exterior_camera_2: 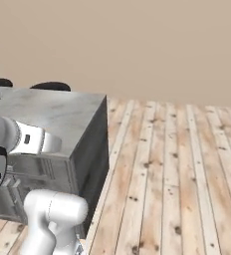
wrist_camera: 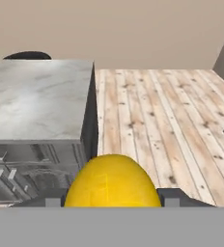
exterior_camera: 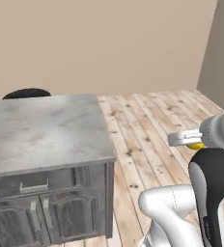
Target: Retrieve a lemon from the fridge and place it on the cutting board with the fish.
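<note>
Lemon (wrist_camera: 112, 181) clamped between gripper (wrist_camera: 109, 200) fingertips, above wooden floor (wrist_camera: 152, 111)

Lemon held between the gripper fingers

The lemon (wrist_camera: 112, 182) is bright yellow, smooth and egg-shaped, its rounded end up in the hand view. In the left base view a sliver of its yellow shows at the arm's end, above the wooden floor.

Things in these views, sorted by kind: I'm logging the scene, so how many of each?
Lemon, held between the fingers of the gripper: 1
Marble-topped island cabinet: 1
Dark round chair backs behind the island: 2
Total: 4
</note>
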{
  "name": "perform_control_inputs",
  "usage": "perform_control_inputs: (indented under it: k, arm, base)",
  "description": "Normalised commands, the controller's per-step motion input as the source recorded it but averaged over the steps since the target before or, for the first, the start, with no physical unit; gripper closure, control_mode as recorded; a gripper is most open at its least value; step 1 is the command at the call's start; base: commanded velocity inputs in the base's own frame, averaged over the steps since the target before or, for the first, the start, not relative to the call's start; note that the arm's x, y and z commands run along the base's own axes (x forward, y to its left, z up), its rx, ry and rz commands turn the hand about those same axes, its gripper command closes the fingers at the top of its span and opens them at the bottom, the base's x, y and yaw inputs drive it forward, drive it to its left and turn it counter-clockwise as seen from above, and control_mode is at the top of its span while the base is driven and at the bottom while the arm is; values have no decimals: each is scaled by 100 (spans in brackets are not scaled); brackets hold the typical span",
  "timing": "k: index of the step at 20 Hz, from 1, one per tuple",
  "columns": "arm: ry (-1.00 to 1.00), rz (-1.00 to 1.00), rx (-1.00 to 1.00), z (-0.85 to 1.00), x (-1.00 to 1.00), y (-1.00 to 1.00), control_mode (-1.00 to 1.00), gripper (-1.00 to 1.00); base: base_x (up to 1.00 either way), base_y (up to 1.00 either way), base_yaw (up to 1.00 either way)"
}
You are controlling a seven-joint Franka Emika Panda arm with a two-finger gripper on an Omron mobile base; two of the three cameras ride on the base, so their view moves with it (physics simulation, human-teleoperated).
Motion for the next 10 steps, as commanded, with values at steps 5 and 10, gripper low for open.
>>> perform_control_inputs:
  k: [5,10]
  arm:
    - [0,0,0,0,0,0,100,100]
    - [0,0,0,0,0,0,100,100]
  base:
    - [-27,30,45]
    - [-29,10,61]
